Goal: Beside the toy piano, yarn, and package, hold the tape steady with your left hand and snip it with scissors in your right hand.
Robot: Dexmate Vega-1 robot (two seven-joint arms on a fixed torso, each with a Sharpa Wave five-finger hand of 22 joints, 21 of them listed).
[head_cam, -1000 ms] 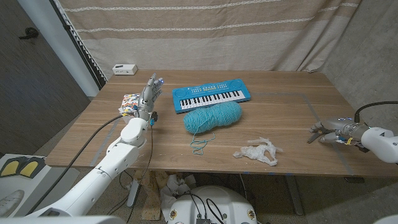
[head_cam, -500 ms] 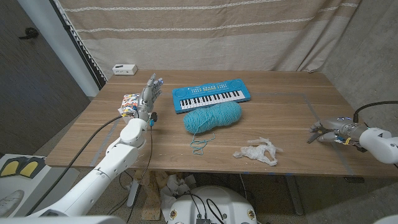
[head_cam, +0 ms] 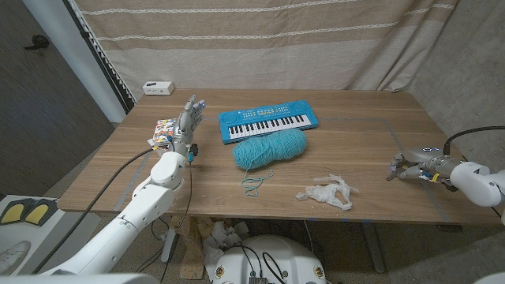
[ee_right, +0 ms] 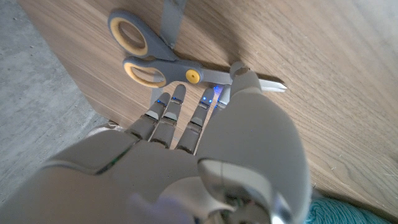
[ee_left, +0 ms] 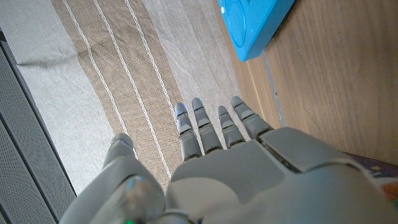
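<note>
1. We see the scissors (ee_right: 165,62) lying flat on the wooden table (head_cam: 355,150) in the right wrist view, blades closed, grey handles with yellow-lined loops, a yellow pivot screw at the middle.
2. Our right hand (head_cam: 412,167) is near the table's right edge in the head view. In the right wrist view (ee_right: 205,143) its fingers (ee_right: 163,112) reach toward the scissors' handles and one fingertip lies over the blades; we cannot tell whether any of them presses on the scissors or grips them.
3. A strip of grey tape (ee_right: 172,18) runs along the table past the handle loops; in the head view thin tape lines mark out a rectangle on the tabletop.
4. Our left hand (head_cam: 186,125) stands upright on the left side of the table, fingers (ee_left: 205,127) straight, side by side, holding nothing.
5. Just beside that hand lies a small colourful package (head_cam: 164,130).
6. The blue toy piano (head_cam: 267,122) sits at the table's middle toward the far edge, and its corner shows in the left wrist view (ee_left: 252,22).
7. The teal yarn (head_cam: 271,149) lies just in front of the piano, a loose strand trailing toward the near edge.
8. A crumpled clear plastic wrapper (head_cam: 327,192) lies near the front edge, between the yarn and our right hand.
9. A small white box (head_cam: 158,87) sits at the far left corner, in front of the striped curtain (head_cam: 260,39).
</note>
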